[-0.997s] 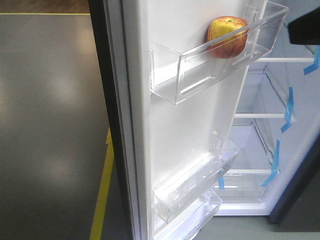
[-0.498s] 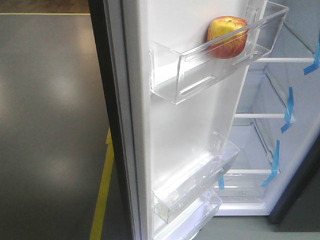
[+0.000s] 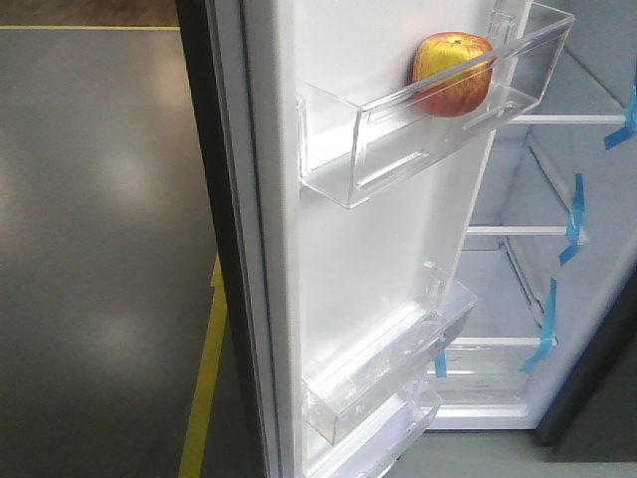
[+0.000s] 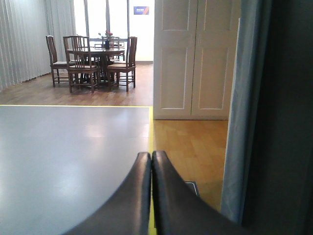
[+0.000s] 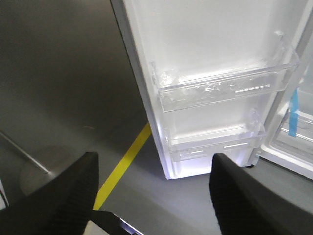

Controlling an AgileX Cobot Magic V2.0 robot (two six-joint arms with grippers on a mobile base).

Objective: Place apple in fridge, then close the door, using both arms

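The apple (image 3: 453, 75), red with yellow patches, sits in the top clear bin (image 3: 398, 139) on the white inner side of the open door (image 3: 388, 259). The fridge (image 3: 537, 279) stands open at the right, showing glass shelves and blue tape strips. Neither gripper shows in the front view. My left gripper (image 4: 150, 156) is shut with nothing between its fingers, beside the door's dark grey outer face (image 4: 288, 122). My right gripper (image 5: 154, 164) is open and empty, low in front of the door's two lower bins (image 5: 220, 88).
A yellow floor line (image 3: 204, 388) runs along the grey floor left of the door. A round metal base with a rod (image 5: 39, 171) stands at the left. Far off are a dining table with chairs (image 4: 95, 58) and white double doors (image 4: 195, 58).
A black gripper part seen at the top right corner of the front view two seconds ago has left that view. The apple and the door have not moved.
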